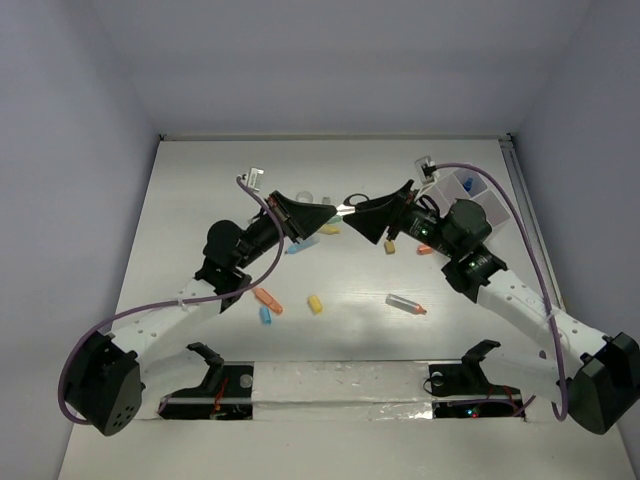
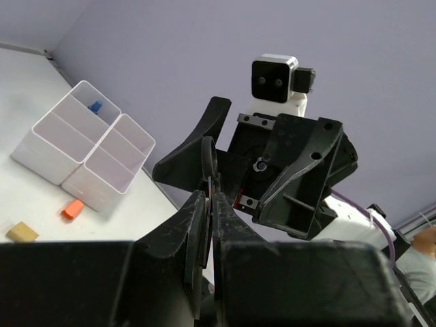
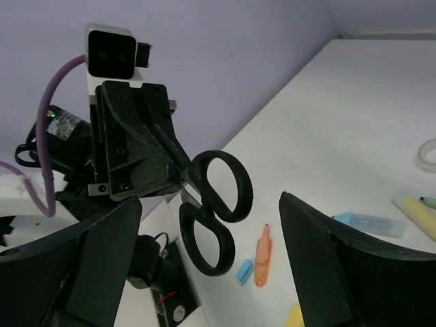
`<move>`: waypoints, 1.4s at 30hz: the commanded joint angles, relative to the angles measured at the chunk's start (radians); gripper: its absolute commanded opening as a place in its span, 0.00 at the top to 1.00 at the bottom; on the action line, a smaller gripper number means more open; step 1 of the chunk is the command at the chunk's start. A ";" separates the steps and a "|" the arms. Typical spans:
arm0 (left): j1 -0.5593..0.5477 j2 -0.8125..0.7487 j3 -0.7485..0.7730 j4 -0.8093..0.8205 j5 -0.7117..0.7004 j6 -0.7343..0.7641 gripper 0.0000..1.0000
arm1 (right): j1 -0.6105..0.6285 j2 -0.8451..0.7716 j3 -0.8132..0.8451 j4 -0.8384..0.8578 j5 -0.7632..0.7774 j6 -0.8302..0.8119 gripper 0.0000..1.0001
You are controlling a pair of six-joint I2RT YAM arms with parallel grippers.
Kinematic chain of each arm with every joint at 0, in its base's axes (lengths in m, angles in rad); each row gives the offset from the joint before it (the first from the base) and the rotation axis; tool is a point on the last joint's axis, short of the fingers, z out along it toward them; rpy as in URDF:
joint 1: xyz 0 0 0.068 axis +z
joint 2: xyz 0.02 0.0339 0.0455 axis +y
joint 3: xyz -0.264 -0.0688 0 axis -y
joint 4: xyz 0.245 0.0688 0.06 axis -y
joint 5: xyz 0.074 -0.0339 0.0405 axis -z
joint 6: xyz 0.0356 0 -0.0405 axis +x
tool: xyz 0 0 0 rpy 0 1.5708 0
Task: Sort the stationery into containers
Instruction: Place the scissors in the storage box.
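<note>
1. Jaws of the left gripper (image 2: 210,204) are clamping shut on the blades of the black-handled scissors (image 3: 243,187). They are holding the scissors clear of the white table (image 1: 190,190), with the handle loops pointing toward the right arm.
2. Below the left gripper in the top view, an orange piece (image 1: 268,298) is lying on the table with a blue cap (image 1: 265,315) just beside it. A yellow piece (image 1: 316,304) is lying near them to the right.
3. Closer under the left gripper, a light blue piece (image 1: 300,245) and a yellow highlighter (image 1: 328,230) are lying near each other.
4. Right gripper (image 3: 208,201) is facing the left one at mid-table with its jaws spread wide and gripping nothing. In its wrist view the scissor loops are showing between its fingers (image 3: 340,259). I cannot tell whether they are touching.
5. A grey pen-like piece with an orange tip (image 1: 405,304) is lying alone, well apart from the yellow piece.
6. A tan piece (image 1: 391,246) and a small orange piece (image 1: 425,250) are lying under the right gripper, near the tray.
7. The clear-white divided tray (image 2: 51,153) is sitting at the far right of the table. One small blue item (image 2: 95,106) is resting in a far compartment.
</note>
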 commanded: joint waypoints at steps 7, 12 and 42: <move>-0.051 0.014 0.000 0.116 -0.020 -0.005 1.00 | 0.010 0.015 0.013 0.169 -0.026 0.057 0.65; -0.060 0.007 0.003 0.070 -0.009 0.012 1.00 | 0.010 0.001 0.010 0.153 0.035 0.049 1.00; -0.060 -0.588 0.036 -1.047 -0.248 0.689 0.01 | -0.579 0.203 0.721 -1.275 0.808 -0.486 1.00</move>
